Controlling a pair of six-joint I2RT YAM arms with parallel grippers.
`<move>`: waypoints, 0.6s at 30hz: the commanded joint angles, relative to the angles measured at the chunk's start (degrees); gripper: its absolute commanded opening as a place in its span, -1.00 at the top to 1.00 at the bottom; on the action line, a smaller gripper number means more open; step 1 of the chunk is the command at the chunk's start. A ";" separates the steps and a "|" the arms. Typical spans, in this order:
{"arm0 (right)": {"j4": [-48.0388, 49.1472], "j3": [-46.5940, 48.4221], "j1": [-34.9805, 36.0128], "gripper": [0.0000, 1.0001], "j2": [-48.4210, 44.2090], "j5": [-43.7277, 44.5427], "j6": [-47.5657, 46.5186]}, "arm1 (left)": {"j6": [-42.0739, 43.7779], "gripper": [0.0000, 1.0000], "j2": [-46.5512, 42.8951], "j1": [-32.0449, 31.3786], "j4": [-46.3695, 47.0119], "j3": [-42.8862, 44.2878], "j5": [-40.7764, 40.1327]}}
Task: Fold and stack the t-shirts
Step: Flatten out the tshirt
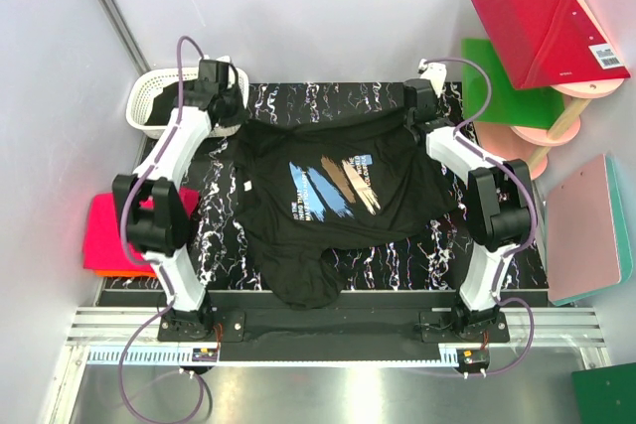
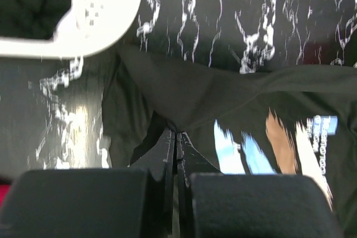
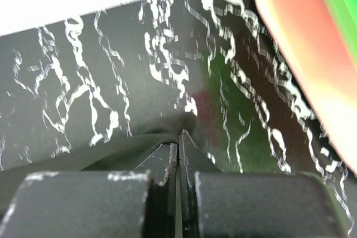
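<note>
A black t-shirt [image 1: 328,225] with a blue, tan and white brushstroke print [image 1: 333,186] lies spread across the black marbled table [image 1: 407,260], its lower part bunched toward the near edge. My left gripper [image 1: 234,118] is shut on the shirt's far left corner; in the left wrist view the closed gripper [image 2: 176,133] pinches a peak of black cloth [image 2: 184,90]. My right gripper [image 1: 415,114] is shut on the far right corner, and its tips [image 3: 181,133] clamp the shirt's edge [image 3: 139,140]. Folded hot-pink [image 1: 104,230] and orange [image 1: 124,273] t-shirts sit at the left.
A white lattice basket [image 1: 149,94] with dark cloth inside stands at the back left, right by the left gripper, and shows close in the left wrist view [image 2: 106,9]. Red [image 1: 542,32], green [image 1: 507,81] and pink [image 1: 586,230] boards lie off the table's right side.
</note>
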 commanded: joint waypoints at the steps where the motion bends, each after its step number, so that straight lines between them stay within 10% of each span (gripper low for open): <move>1: -10.26 0.58 -0.15 1.00 1.78 -1.13 5.92 | -2.23 1.00 -4.59 -0.07 1.32 -6.61 -0.82; 18: -38.13 14.56 -3.04 1.00 17.79 -1.84 16.55 | -3.90 1.00 -2.21 0.01 -3.52 -14.35 -2.84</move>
